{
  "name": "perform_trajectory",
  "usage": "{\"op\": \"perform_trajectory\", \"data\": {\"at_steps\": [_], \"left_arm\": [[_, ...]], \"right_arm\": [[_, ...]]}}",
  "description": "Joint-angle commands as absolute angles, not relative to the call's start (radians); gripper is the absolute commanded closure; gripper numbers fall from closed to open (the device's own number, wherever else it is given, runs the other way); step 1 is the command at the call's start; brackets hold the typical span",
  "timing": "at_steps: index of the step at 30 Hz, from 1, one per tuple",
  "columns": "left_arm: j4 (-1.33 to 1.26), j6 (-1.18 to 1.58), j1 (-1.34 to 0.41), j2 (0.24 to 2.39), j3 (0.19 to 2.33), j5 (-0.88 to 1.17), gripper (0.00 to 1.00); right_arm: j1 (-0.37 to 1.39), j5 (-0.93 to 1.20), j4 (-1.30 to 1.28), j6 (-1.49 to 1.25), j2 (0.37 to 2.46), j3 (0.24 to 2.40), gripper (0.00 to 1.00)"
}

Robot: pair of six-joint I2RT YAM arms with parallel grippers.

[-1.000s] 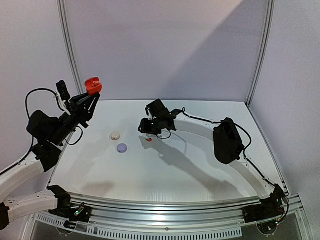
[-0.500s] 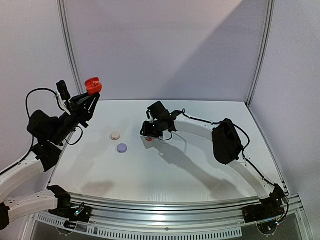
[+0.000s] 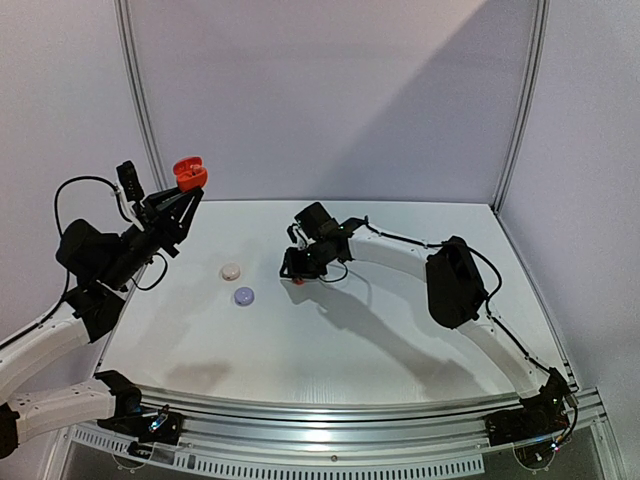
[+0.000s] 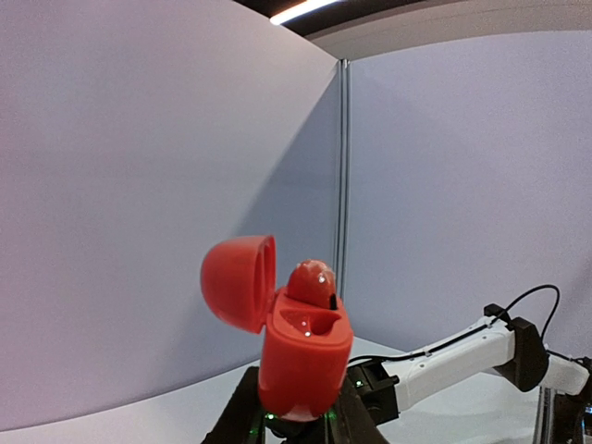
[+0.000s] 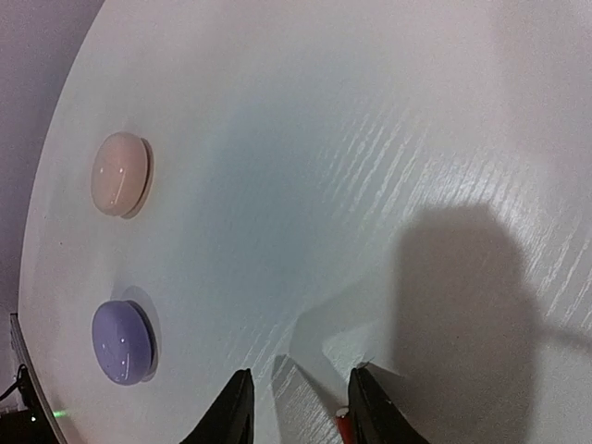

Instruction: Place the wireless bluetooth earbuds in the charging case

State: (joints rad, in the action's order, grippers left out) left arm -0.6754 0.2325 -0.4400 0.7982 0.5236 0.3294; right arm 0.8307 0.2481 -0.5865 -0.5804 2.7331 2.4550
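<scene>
We see the red charging case raised in the air, lid open, one red earbud seated inside; a second red earbud lies on the tabletop.

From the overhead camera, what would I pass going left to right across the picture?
An open red case held up by the left gripper → cream round case → lilac round case → right gripper over a red earbud.

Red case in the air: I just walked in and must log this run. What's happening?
The left end effector holds the open red charging case up, one red earbud seated in it. The right end effector is down at the table, partly open, the other red earbud between its fingertips. A cream case and a lilac case lie closed.
</scene>
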Motion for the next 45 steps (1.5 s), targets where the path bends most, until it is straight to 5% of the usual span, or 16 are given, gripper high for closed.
{"op": "perform_trajectory", "data": {"at_steps": [1,32,41,45], "left_arm": [[-0.681,0.230,-0.427,0.798,0.509,0.341,1.00],[-0.659,0.222,-0.426,0.800,0.512,0.348,1.00],[-0.653,0.225,-0.427,0.799,0.512,0.344,1.00],[-0.657,0.226,-0.426,0.803,0.514,0.347,1.00]], "right_arm": [[0.857,0.299,-0.733,-0.521,2.726,2.430,0.65],[0.975,0.297,-1.038,-0.130,2.548,2.287,0.65],[0.926,0.044,-0.747,-0.595,2.366,2.167,0.60],[0.925,0.069,-0.527,-0.720,2.312,2.046,0.66]]}}
